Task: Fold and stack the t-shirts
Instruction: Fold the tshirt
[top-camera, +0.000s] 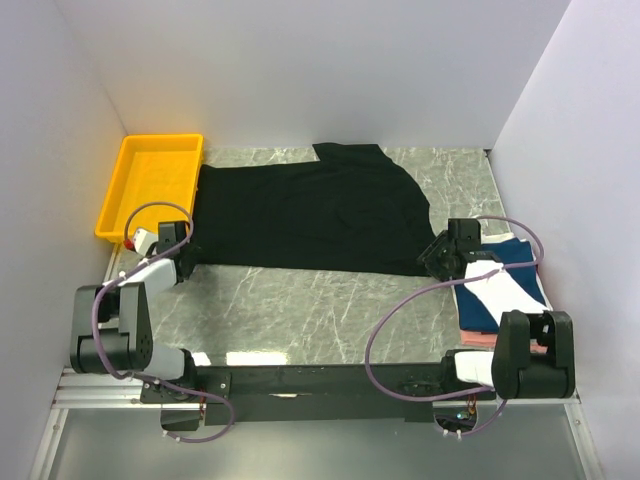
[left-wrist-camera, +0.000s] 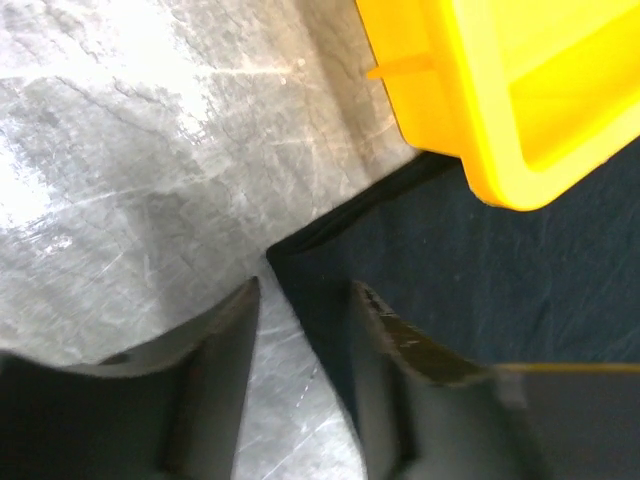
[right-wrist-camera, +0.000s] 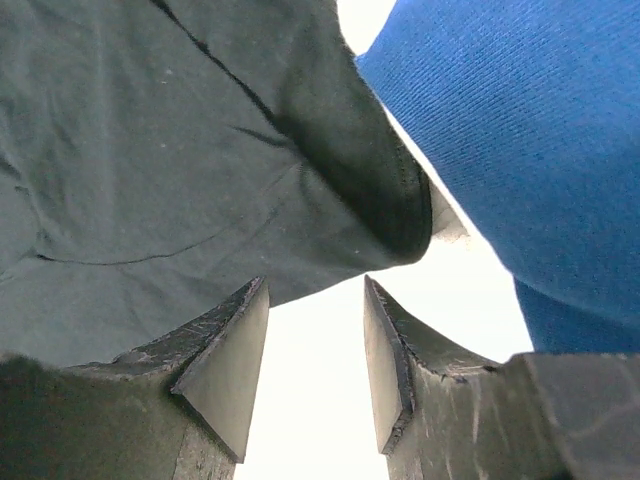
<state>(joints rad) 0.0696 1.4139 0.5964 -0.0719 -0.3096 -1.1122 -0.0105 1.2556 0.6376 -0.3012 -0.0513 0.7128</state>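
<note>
A large black t-shirt (top-camera: 310, 215) lies spread flat across the marble table, from the yellow tray to the right side. My left gripper (top-camera: 188, 240) is low at its near-left corner. In the left wrist view that gripper (left-wrist-camera: 305, 285) is open, and the corner of the black cloth (left-wrist-camera: 480, 270) reaches in between the fingers. My right gripper (top-camera: 432, 255) sits at the shirt's near-right corner. It (right-wrist-camera: 315, 280) is open just short of the black hem (right-wrist-camera: 150, 150), above the bare table and beside a folded navy shirt (right-wrist-camera: 520, 130).
A yellow plastic tray (top-camera: 160, 137) stands at the back left, touching the black shirt's left end; its corner (left-wrist-camera: 470, 130) shows in the left wrist view. Folded navy (top-camera: 520, 250), white (top-camera: 500, 290) and pink (top-camera: 480, 340) shirts are stacked at the right. White walls enclose the table.
</note>
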